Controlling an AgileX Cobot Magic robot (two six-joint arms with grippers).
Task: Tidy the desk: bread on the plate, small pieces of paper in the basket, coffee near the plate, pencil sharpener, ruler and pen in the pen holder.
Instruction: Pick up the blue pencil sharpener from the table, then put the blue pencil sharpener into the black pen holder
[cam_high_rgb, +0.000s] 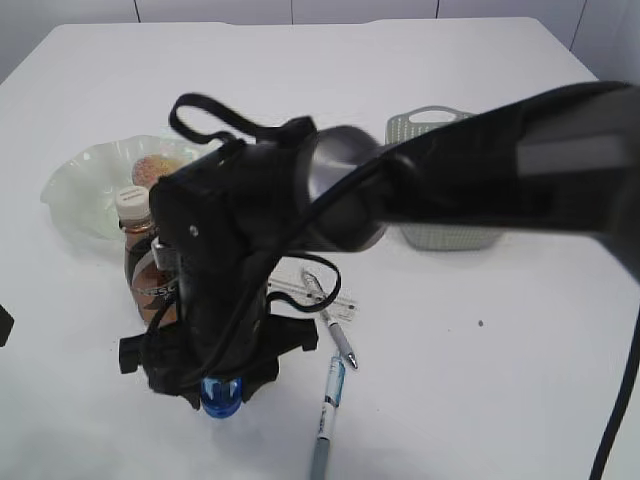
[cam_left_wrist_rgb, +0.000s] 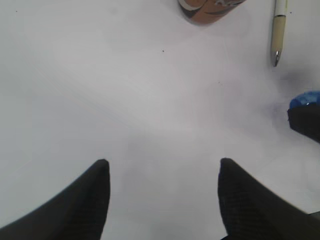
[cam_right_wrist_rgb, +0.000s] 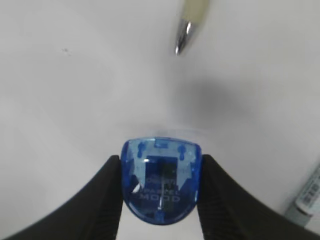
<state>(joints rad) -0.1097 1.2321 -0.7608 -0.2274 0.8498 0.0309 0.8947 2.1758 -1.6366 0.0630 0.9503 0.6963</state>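
The right end effector (cam_right_wrist_rgb: 160, 197) is lifting the blue pencil sharpener (cam_right_wrist_rgb: 161, 184) at six o'clock off the surface (cam_high_rgb: 480, 380), jaws touching both flanks; the left end effector (cam_left_wrist_rgb: 162, 195) is gaping empty.

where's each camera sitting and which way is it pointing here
Exterior view: in front, looking down at a slant over the table; the right arm fills the middle.
Left wrist view: on the left arm, looking down at bare table; the open left pincer shows.
Right wrist view: on the right arm, looking down; the right pincer flanks the blue pencil sharpener.
Shared: the sharpener and a pen appear in every view.
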